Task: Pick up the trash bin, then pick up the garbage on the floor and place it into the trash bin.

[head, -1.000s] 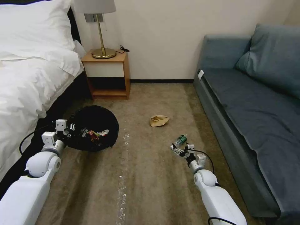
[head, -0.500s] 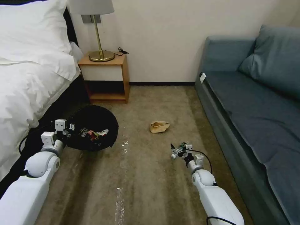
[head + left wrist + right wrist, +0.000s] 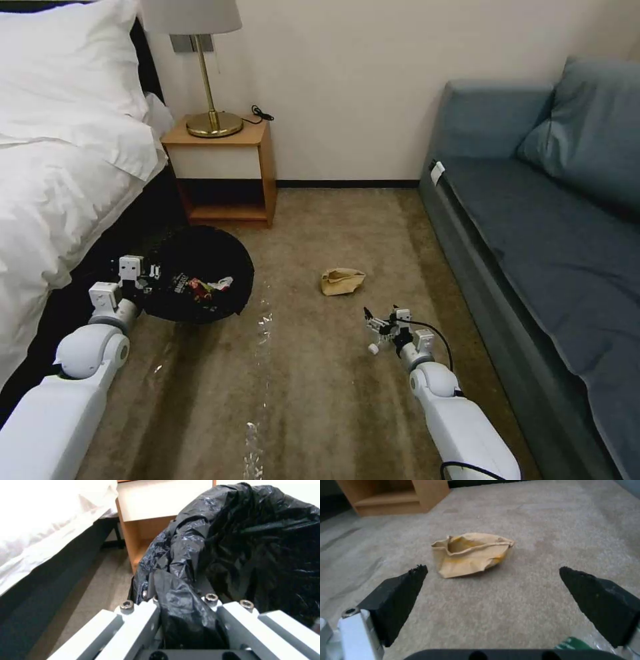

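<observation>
Holding the black-bagged round trash bin (image 3: 200, 273) by its pinched liner beside the bed, the left end effector (image 3: 186, 620) waits; the right end effector (image 3: 381, 327), jaws spread, is passing over the small green bottle (image 3: 570, 643), crumpled tan paper bag (image 3: 342, 281) beyond.

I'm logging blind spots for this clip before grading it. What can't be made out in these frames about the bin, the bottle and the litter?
- Trash bin: head view shows its black-lined mouth from above, so its outer wall is unseen; in the left wrist view the bag covers it.
- Left gripper: shut on the bag-covered rim.
- Green bottle: right wrist view cuts it at the frame edge beside the open right gripper.
- Wrappers in the bin: too small to read.
- Paper bag: contents hidden.
</observation>
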